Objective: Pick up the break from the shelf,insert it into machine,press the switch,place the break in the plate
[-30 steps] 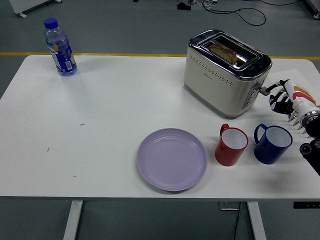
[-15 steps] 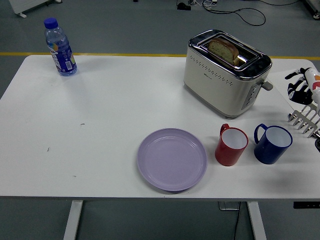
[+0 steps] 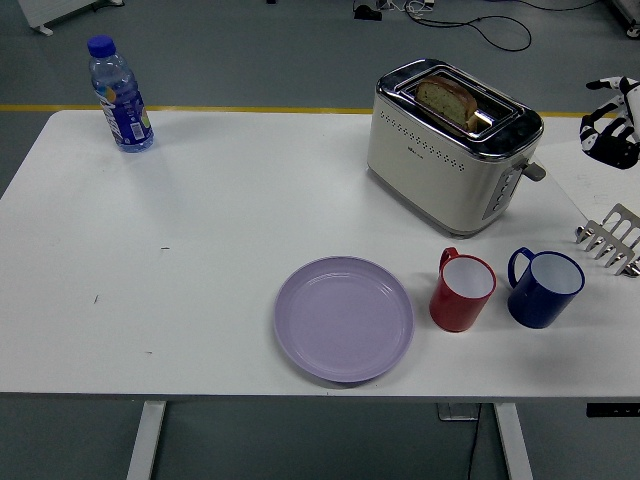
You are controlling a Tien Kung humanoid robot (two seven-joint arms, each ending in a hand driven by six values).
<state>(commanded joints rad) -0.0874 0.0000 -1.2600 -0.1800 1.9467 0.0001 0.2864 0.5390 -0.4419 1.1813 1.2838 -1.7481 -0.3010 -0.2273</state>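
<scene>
Cream-coloured and chrome-topped, the toaster (image 3: 455, 143) stands at the 1 o'clock position of the white table (image 3: 200, 230). A slice of bread (image 3: 447, 100) now stands raised in its slot, with the upper crust clear of the chrome rim. One second ago the slice sat low in the slot, and the side lever (image 3: 533, 170) was down under the fingers of the right hand. The lever is now up at the top of its travel.

The right hand (image 3: 612, 135) has withdrawn from the lever. It has moved from the 3 o'clock edge of the table up toward 2 o'clock and is now well apart from the toaster. It grasps nothing. The fingers look loosely curled, but the frame edge cuts them off, so the exact state cannot be confirmed. The left hand is not in view.

Judgement: the insert and switch steps appear complete, and the bread is presented for removal. The remaining step is to lift the slice out and set it on the lilac plate (image 3: 344, 318), which lies at 6 o'clock with nothing on it.

A red mug (image 3: 463, 291) and a blue mug (image 3: 543, 287) stand just beside each other at 4 o'clock, between the toaster and the near edge. The metal rack (image 3: 612, 240) at 3 o'clock holds no bread. A water bottle (image 3: 120, 94) stands at 10 o'clock.
</scene>
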